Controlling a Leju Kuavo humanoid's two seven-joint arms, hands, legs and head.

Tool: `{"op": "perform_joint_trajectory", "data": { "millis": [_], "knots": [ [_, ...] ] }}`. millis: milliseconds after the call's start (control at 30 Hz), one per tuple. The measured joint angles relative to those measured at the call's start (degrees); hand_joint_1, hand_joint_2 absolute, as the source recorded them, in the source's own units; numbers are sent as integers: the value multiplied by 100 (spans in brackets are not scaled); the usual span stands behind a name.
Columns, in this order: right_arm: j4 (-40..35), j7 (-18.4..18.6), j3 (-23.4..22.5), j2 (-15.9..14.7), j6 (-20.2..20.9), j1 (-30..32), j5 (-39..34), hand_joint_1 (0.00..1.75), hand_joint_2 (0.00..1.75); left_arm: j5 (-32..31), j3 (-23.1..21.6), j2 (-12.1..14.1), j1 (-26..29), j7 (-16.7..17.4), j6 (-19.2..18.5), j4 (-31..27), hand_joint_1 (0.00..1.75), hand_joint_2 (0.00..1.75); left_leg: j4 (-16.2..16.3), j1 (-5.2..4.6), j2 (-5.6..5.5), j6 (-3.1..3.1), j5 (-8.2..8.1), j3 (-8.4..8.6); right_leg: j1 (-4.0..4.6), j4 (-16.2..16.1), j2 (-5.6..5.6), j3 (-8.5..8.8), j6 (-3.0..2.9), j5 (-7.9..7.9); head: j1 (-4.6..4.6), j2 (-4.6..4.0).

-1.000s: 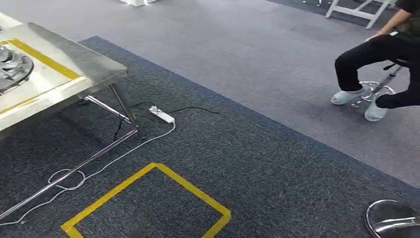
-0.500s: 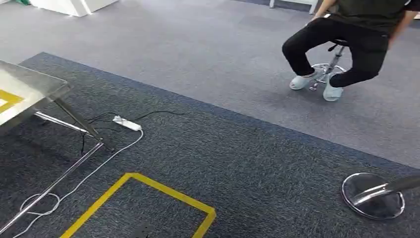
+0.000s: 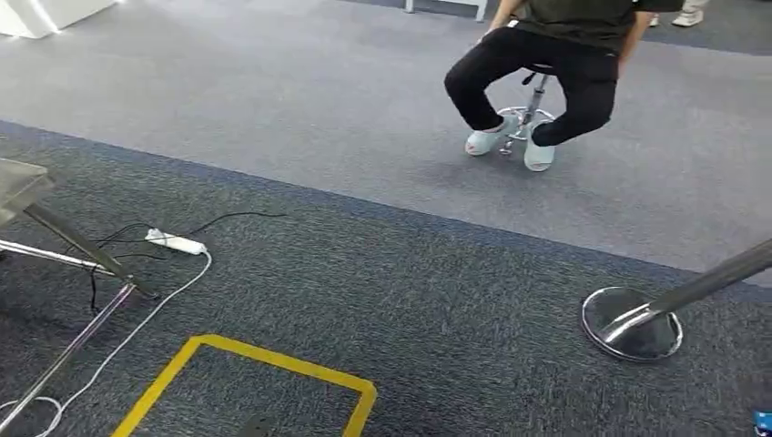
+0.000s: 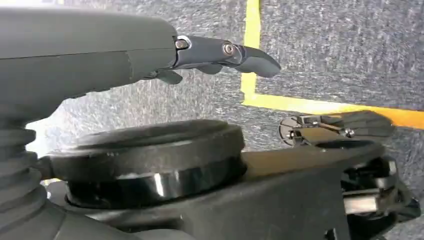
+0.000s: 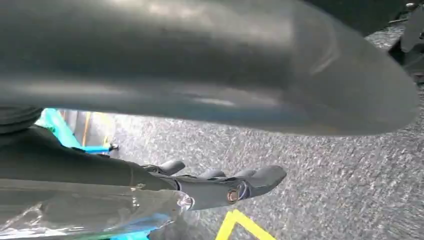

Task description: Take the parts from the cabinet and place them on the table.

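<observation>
the left hand (image 4: 220, 52) hangs over dark carpet (image 3: 437, 309) and yellow floor tape (image 4: 252, 60), fingers straight, nothing in them. the right hand (image 5: 220, 187) hangs the same way, fingers side by side, holding nothing. the table (image 3: 18, 187) corner sits well off to the left, no parts visible on it. a white power strip (image 3: 175, 242) lies beside its leg; beyond, a person (image 3: 546, 64) sits on a stool.

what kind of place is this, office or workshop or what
Probably an indoor robot test area: yellow tape square marked on dark carpet, white power strip trailing cables beside a metal table leg, and a person on a stool watching.
</observation>
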Motion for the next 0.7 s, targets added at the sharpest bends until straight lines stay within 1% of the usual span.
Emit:
{"op": "perform_joint_trajectory", "data": {
  "millis": [33,67,100,133,167,200,233,267,300,333,367,400,433,467,500,533,567,600,633,667,700],
  "knots": [
    [0,-7,0,0,-4,8,-15,0,0,-7,0,0,-5,0,0,0,0,175,2,0,67,-11,-16,18,-8,-285,-17,167,5,203,9,0],
    [0,-9,0,0,-13,15,-20,0,0,-24,0,0,-10,2,-6,0,0,175,2,0,132,-29,-33,47,-12,-752,-69,434,-1,442,9,0],
    [0,-13,0,0,-17,11,-24,0,0,-29,-2,-2,-12,2,-13,0,0,175,2,2,195,-50,-57,82,-10,-1270,-187,733,-10,649,11,0],
    [0,-15,0,4,-24,-3,-31,0,0,-57,-2,-2,-11,9,-17,0,0,175,2,-21,250,-88,-86,114,19,-1647,-503,931,-15,653,18,0],
    [2,-15,0,15,-26,-28,-39,0,0,-66,-2,2,-14,13,-17,0,0,175,30,-63,302,-128,-122,106,40,-1693,-465,982,-88,649,24,0],
    [2,-15,0,26,-33,-34,-52,0,0,-77,-2,7,-20,17,-17,0,0,175,14,-66,332,-143,-118,121,47,-1689,-379,965,-122,655,-6,0],
    [2,-15,-2,31,-37,-23,-72,0,0,-112,-7,2,-28,35,-15,0,0,175,-7,-62,392,-160,-115,150,60,-1686,-335,945,-149,647,-22,0],
    [2,-15,-2,31,-39,-7,-85,0,0,-146,-20,-2,-37,63,19,0,0,175,-28,-54,453,-188,-115,167,76,-1692,-264,925,-188,648,-11,0],
    [0,-4,-2,31,-50,-6,-92,0,0,-177,-28,-4,-45,61,77,0,0,175,-20,-49,488,-234,-152,163,45,-1729,-191,954,-240,678,-13,0],
    [0,17,-2,33,-63,-1,-107,0,0,-186,-35,-7,-50,24,146,0,0,175,107,-26,236,-266,-257,129,23,-1748,-128,953,-265,691,-39,0],
    [0,37,-4,33,-72,-2,-133,0,0,-184,-35,-9,-48,-4,188,0,0,175,426,-20,30,-277,-471,-11,12,-1749,-82,949,-292,703,-57,0],
    [0,39,-6,33,-72,-7,-151,0,0,-184,-35,-7,-44,-31,210,0,0,175,943,-18,-91,-283,-731,-254,11,-1749,-13,942,-310,703,-70,0],
    [0,42,-6,33,-68,-10,-164,0,0,-182,-35,0,-41,-35,230,0,0,175,1417,-18,-140,-287,-921,-497,11,-1749,63,937,-316,703,-79,0],
    [2,46,-6,33,-68,-4,-170,0,0,-175,-31,7,-41,-39,236,0,0,175,1772,-18,-162,-288,-1003,-696,11,-1749,147,935,-318,704,-87,0],
    [2,48,-6,33,-68,5,-177,0,0,-177,-31,9,-60,-52,236,0,0,0,1833,-17,-178,-288,-937,-758,9,-1749,222,940,-316,706,-90,0],
    [2,55,-6,33,-68,9,-183,0,0,-177,-31,9,-77,-50,236,0,0,0,1665,-12,-187,-285,-734,-708,0,-1749,313,945,-308,710,-87,0],
    [2,57,-9,33,-68,9,-184,0,0,-184,-31,9,-75,-50,247,0,0,0,1289,1,-204,-284,-458,-553,-10,-1748,406,949,-291,718,-87,0],
    [2,55,-9,33,-66,7,-179,0,0,-203,-31,11,-68,-48,295,0,0,0,829,24,-259,-294,-198,-344,-25,-1745,502,953,-270,726,-92,0],
    [0,55,-9,33,-57,7,-175,0,0,-249,-35,9,-53,-46,343,0,0,0,403,86,-532,-336,-12,-155,-27,-1738,584,937,-224,733,-98,0],
    [0,55,-9,33,-57,-8,-173,0,0,-295,-52,-2,-46,-46,395,2,0,0,109,136,-785,-353,2,-71,15,-1654,655,876,-180,718,-133,0],
    [0,57,-9,33,-59,-16,-170,0,0,-321,-74,0,-54,-46,435,2,0,0,146,127,-751,-290,-41,-108,-8,-1670,734,829,-150,734,-107,2]
  ]
}}
